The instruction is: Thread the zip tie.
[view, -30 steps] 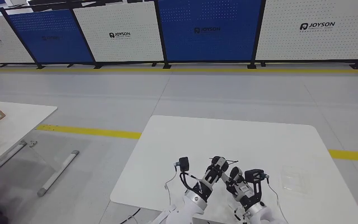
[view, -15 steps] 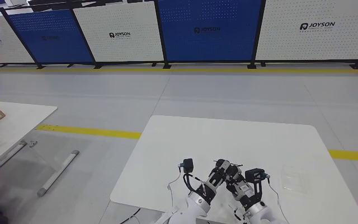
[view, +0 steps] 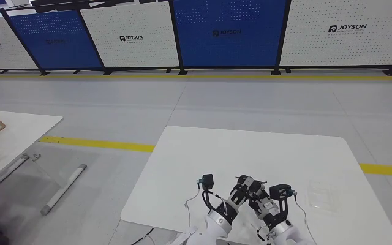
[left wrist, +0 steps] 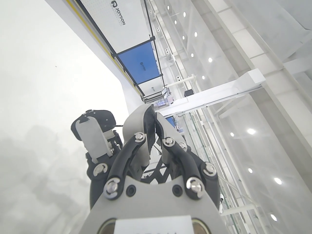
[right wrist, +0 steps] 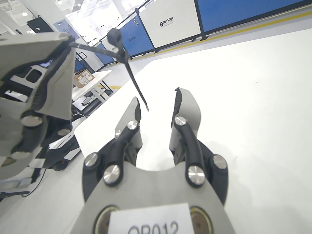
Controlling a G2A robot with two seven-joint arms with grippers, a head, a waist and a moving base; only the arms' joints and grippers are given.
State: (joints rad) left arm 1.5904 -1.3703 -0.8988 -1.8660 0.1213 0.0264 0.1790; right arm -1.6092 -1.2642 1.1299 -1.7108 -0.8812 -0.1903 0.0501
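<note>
Above the white table (right wrist: 243, 86), the left gripper (left wrist: 153, 122) pinches a thin black plastic zip tie (right wrist: 135, 83); its tail hangs between the open jaws of the right gripper (right wrist: 158, 101), which should close squarely

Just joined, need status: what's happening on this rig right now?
The left gripper is shut on a thin black plastic zip tie, holding it above the white table. The tie's free tail points toward the right gripper, which is open close by it. Whether the tail has passed through the head cannot be told.
</note>
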